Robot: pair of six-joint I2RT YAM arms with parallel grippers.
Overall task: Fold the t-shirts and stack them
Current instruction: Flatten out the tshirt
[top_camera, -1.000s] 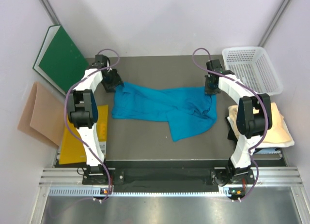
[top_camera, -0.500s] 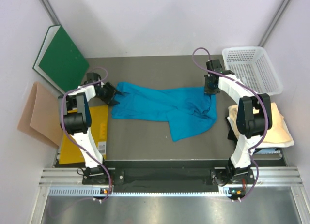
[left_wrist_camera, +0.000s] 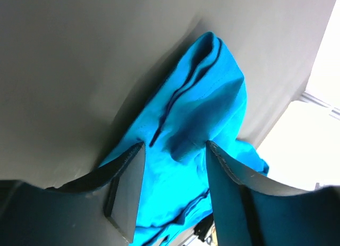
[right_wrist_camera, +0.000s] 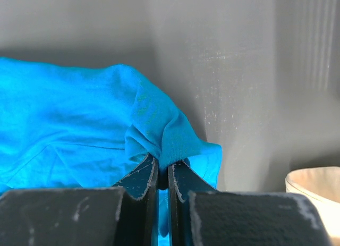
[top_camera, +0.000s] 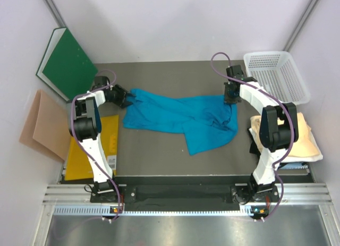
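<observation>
We judged the task to be at a later step, spreading another garment flat before folding it. The teal-blue t-shirt (top_camera: 180,116) lay crumpled in a long band across the middle of the counter (top_camera: 159,155), with a loose flap sagging toward the near edge. The cream-tan t-shirt (top_camera: 311,140) lay at the right side, already folded and on the stack. The right pincer (right_wrist_camera: 163,163) was clenched on a bunched fold at the shirt's right end. The left pincer (left_wrist_camera: 174,145) stood released, its fingers spread to either side of a ridge of cloth at the shirt's left end. To our eye the next move called for the left fingers to close on that ridge. After that, both arms would need to draw apart and lift so that the fabric pulled taut and the flap could fall open.

We could not tell whether the left fingers already touched the cloth or the counter beneath it. In so tangled a heap we could not make out the collar, the sleeves or the hem either, so which corners were being held was unclear. The right arm also covered part of the cream-tan t-shirt, so we could not tell how neatly it was folded.
</observation>
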